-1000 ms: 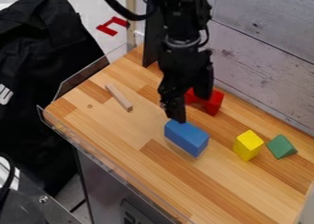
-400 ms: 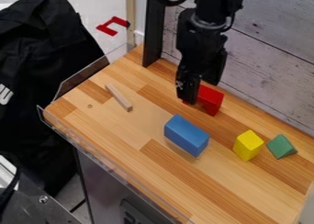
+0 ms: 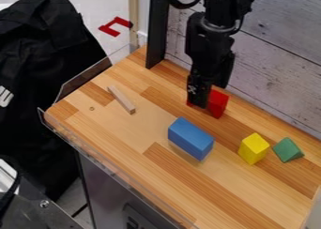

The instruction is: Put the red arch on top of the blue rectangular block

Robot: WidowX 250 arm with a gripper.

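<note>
now clear of the blue rectangular, wooden-looking block (image 3: 190,138), over to the red, wooden-looking arch (image 3: 217,103).
in front, the block sits unmoved, its top bare; beyond it, the black mechanical gripper (image 3: 199,101) has swung back from the block's far end and hangs low at the arch, partly hiding it. open or closed, i can't tell. the arch is on the wooden tabletop (image 3: 141,129) near the wall (image 3: 276,68), so grasp, lift and placing likely remain.

On my bench (image 3: 119,134) I count one red arch (image 3: 217,103), one blue rectangular block (image 3: 189,138), one yellow block (image 3: 253,148), one green triangular block (image 3: 287,150) and one wooden stick (image 3: 121,100); at upper left, one black garment (image 3: 41,59) and one red bent piece (image 3: 108,29).
</note>
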